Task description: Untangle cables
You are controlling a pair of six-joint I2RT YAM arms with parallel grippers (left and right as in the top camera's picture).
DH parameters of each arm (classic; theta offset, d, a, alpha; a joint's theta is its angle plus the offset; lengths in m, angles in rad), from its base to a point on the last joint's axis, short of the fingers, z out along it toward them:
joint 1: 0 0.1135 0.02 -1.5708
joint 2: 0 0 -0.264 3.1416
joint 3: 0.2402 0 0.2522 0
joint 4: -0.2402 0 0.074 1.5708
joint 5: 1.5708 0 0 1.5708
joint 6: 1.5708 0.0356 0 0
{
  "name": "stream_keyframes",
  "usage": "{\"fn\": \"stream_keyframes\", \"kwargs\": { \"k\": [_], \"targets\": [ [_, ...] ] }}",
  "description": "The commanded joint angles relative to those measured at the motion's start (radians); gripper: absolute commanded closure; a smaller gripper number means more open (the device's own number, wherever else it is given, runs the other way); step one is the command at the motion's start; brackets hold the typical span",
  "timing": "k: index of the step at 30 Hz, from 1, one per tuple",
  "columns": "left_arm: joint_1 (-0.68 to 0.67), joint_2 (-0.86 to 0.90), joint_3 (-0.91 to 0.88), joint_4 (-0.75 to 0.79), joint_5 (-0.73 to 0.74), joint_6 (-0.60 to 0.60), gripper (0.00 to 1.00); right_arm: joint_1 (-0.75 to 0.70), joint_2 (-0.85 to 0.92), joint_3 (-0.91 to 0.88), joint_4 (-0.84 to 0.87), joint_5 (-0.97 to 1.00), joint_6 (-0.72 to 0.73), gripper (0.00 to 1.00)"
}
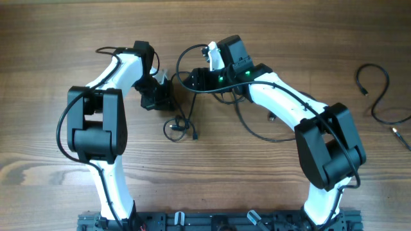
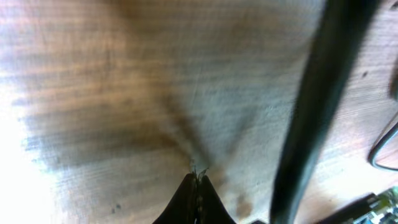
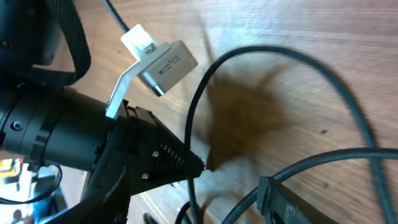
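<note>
A small knot of thin black cables (image 1: pixel 178 126) lies between the two arms, and one strand rises from it toward the grippers. My left gripper (image 1: pixel 170 90) is shut, its fingers (image 2: pixel 198 186) pressed together just above the wood. In the right wrist view its ribbed tip (image 3: pixel 198 164) touches a thin cable (image 3: pixel 194 118) that arcs up and to the right. I cannot tell whether that cable is pinched. My right gripper (image 1: pixel 186 82) is open around the same spot (image 3: pixel 208 186). Its one clear finger (image 3: pixel 280 198) stands apart from the cable.
Another loose black cable (image 1: pixel 379 96) curls at the far right, with a small plug (image 1: pixel 398 131) below it. A long strand (image 1: pixel 257 131) runs under the right arm. The left arm's white camera (image 3: pixel 158 62) sits close above the grippers. A thick blurred cord (image 2: pixel 317 112) crosses the left wrist view.
</note>
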Motion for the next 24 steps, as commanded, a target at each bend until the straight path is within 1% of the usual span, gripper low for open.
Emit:
{"fn": "stream_keyframes", "kwargs": {
  "k": [1,4,7,11,17,20,24],
  "targets": [
    [0.049,0.007,-0.001,-0.027,0.038,-0.024,0.96,0.027,0.052,0.007,-0.006,-0.061,-0.042,0.32],
    [0.101,0.007,-0.001,-0.027,0.113,-0.024,0.96,0.05,0.076,0.007,-0.004,-0.061,-0.043,0.32],
    [0.151,0.007,-0.001,-0.027,0.157,-0.024,0.96,0.072,0.099,0.007,0.005,-0.06,-0.055,0.32],
    [0.191,0.007,-0.001,-0.027,0.156,-0.02,0.96,0.106,0.142,0.008,0.052,-0.026,-0.069,0.32],
    [0.189,0.007,-0.001,-0.019,0.152,-0.013,0.96,0.138,0.183,0.008,0.111,-0.01,-0.066,0.33],
    [0.188,0.007,-0.001,-0.016,0.147,-0.013,0.96,0.139,0.183,0.008,0.123,0.026,-0.065,0.36],
    [0.188,0.007,-0.001,-0.011,0.117,-0.013,0.96,0.125,0.168,0.016,0.128,-0.005,-0.061,0.39]
  ]
}}
